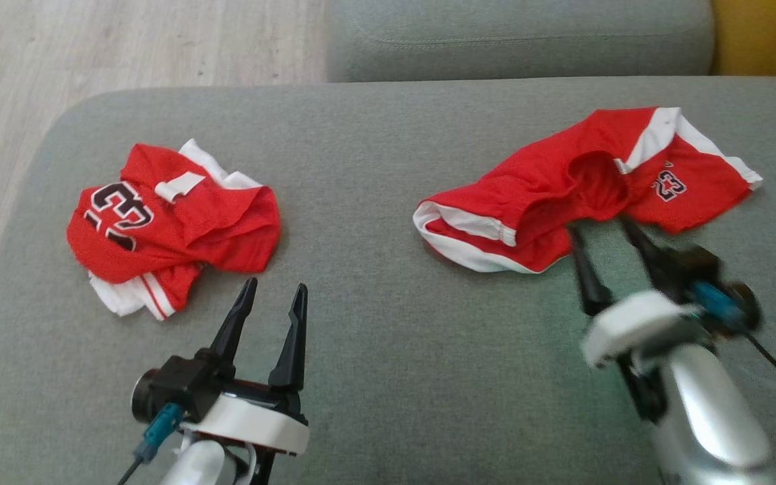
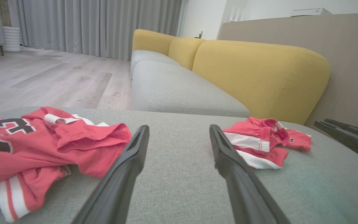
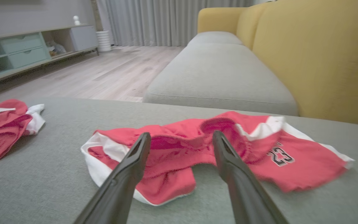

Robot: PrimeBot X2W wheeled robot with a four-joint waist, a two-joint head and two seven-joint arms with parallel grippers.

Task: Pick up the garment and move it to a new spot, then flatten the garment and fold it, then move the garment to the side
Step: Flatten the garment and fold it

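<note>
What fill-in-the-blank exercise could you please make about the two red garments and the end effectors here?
1. The shorts bear the number ____.
2. The jersey lies to the robot's ____ of the shorts.
3. The right end effector, at the shorts' near edge, is ____.
4. The sofa backrest is coloured ____.
Missing words: 23; left; open; yellow.

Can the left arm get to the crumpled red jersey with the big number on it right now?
Probably yes. The left gripper is open and holds nothing. It sits close beside the jersey, and just bare grey cushion lies between them.
</note>
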